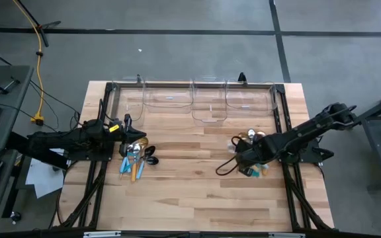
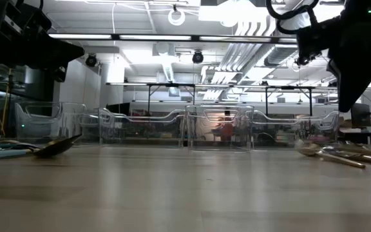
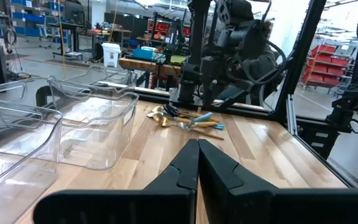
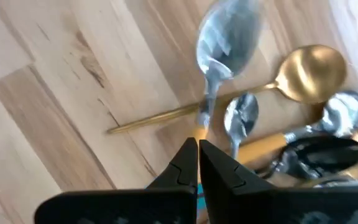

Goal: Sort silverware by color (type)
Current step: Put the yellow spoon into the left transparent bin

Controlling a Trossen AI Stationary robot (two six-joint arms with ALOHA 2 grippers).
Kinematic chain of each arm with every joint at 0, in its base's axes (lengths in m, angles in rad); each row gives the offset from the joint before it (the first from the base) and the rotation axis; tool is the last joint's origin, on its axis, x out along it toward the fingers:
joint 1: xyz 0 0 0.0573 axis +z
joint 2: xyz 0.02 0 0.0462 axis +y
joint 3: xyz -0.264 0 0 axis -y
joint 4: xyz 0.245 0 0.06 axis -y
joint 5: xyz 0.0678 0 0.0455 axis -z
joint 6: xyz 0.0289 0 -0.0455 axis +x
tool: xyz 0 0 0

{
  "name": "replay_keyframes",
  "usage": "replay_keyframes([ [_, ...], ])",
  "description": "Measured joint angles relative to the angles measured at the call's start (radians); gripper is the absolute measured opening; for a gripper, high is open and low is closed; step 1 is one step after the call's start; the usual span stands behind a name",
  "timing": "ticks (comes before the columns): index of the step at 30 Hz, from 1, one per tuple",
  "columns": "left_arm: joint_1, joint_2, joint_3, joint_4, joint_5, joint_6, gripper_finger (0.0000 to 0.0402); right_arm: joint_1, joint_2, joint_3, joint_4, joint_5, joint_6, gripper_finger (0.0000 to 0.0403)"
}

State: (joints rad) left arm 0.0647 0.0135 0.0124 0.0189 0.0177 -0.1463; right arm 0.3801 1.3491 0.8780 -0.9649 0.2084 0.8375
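Note:
The silverware lies in two heaps on the wooden table. The left heap (image 1: 136, 156) (image 2: 51, 148) has gold, black, light-blue-handled and orange-handled pieces. The right heap (image 1: 250, 140) (image 3: 185, 119) (image 2: 330, 154) has gold spoons, silver spoons and a black one. My left gripper (image 1: 126, 125) (image 3: 197, 149) is shut and hovers just beyond the left heap's far side. My right gripper (image 1: 243, 158) (image 4: 197, 146) is shut over the near side of the right heap, its tips above a silver spoon (image 4: 225, 43) where the neck meets the orange handle. My right gripper comes from above at the handle (image 4: 200, 130) of the silver spoon, with the fingers running along it. The gripper does not touch the spoon.
Several clear plastic bins (image 1: 209, 106) (image 3: 92, 124) (image 2: 218, 125) stand in a row along the table's far edge. Dark frame rails (image 1: 283, 119) run along both sides of the table. Bare wood (image 1: 190, 172) lies between the two heaps and toward the near edge.

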Motion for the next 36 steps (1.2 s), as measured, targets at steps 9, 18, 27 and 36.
replay_keyframes([
  [9,0.000,0.000,0.000,0.000,0.000,0.000,0.0000,-0.006,0.000,-0.036,0.067,-0.007,0.029,0.0000],
  [18,0.000,0.000,0.000,0.000,-0.001,0.000,0.0000,-0.011,0.000,-0.043,0.085,-0.025,0.106,0.0011],
  [27,0.000,0.000,0.000,0.000,-0.004,0.000,0.0000,-0.016,0.021,-0.043,0.062,-0.025,0.123,0.0135],
  [36,0.000,0.000,0.000,0.001,-0.005,0.016,0.0000,-0.037,0.138,-0.163,0.179,-0.053,0.087,0.0174],
])
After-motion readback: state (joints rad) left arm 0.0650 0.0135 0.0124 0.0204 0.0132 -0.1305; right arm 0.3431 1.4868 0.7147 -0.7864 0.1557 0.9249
